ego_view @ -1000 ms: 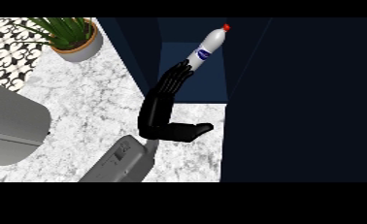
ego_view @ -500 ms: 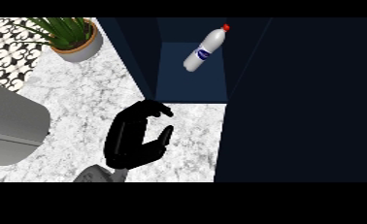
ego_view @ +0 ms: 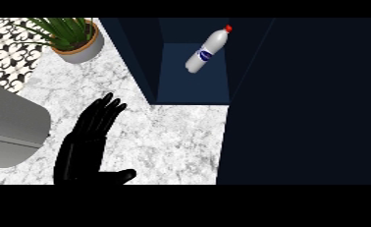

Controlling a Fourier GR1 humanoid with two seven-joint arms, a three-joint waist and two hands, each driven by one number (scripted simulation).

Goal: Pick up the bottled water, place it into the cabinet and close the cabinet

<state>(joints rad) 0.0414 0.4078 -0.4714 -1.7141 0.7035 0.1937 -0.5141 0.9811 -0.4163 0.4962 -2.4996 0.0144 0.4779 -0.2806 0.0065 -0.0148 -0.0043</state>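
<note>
The bottled water [ego_view: 206,51], white with a red cap and a blue label, leans tilted inside the dark blue cabinet [ego_view: 190,89], cap toward the upper right. No hand touches it. My left hand [ego_view: 88,145] lies low at the left over the marble counter [ego_view: 174,137], well short of the cabinet, fingers straight and pointing up toward it, thumb out to the right. The cabinet door [ego_view: 304,108] stands swung out as a large dark panel filling the right side. My right hand does not show.
A potted green plant [ego_view: 72,39] stands at the back left of the counter. A grey rounded object [ego_view: 18,132] sits at the left edge, close beside my left hand. Black-and-white patterned tiles [ego_view: 13,59] show at the far left.
My left hand let go of the bottle in the cabinet and drew back toward the lower left. Its fingers curled midway and are now straight. The bottle stays leaning in the cabinet.
</note>
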